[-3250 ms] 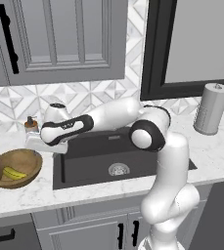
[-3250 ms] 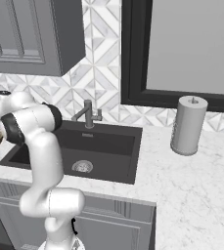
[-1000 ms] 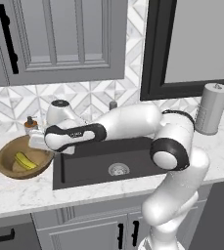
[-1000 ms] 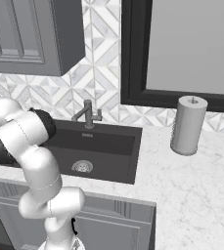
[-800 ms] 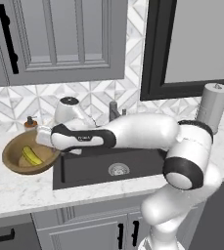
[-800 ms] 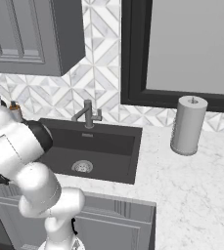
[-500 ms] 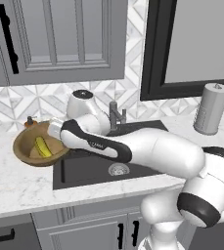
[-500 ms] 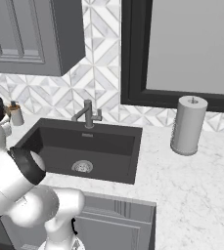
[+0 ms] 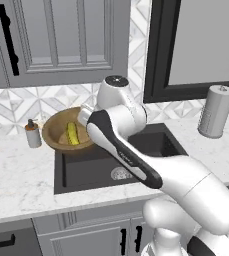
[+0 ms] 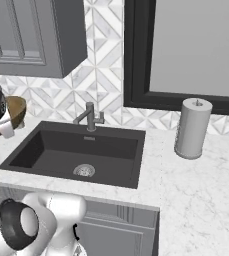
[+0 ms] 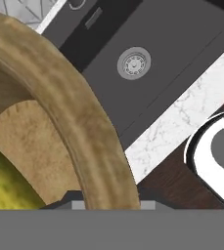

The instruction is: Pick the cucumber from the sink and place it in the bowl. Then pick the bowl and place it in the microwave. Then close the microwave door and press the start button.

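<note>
1. Lifting off the counter, the bowl (image 9: 66,132) now rides in the air over the left end of the sink (image 9: 86,170); a second ago it sat lower and further left, on the marble beside the basin
2. Lying inside the bowl is the cucumber (image 9: 72,134), a short yellow curved piece, so the first part of the task looks done
3. Gripping the bowl's right rim, the gripper (image 9: 88,120) is closed on the wooden edge; in the hand view the thick brown rim (image 11: 79,122) runs right down to the fingers, with the sink drain (image 11: 133,62) far below
4. Swinging up and to the right, the white arm (image 9: 136,160) has carried the bowl from the counter toward the middle of the scene
5. Seen from the right side, the bowl (image 10: 11,115) hangs at the left edge, above the counter and clear of the faucet (image 10: 89,118)
6. Judging from this, the carry toward the microwave is under way; the bowl is tilted, so the cucumber could slide
</note>
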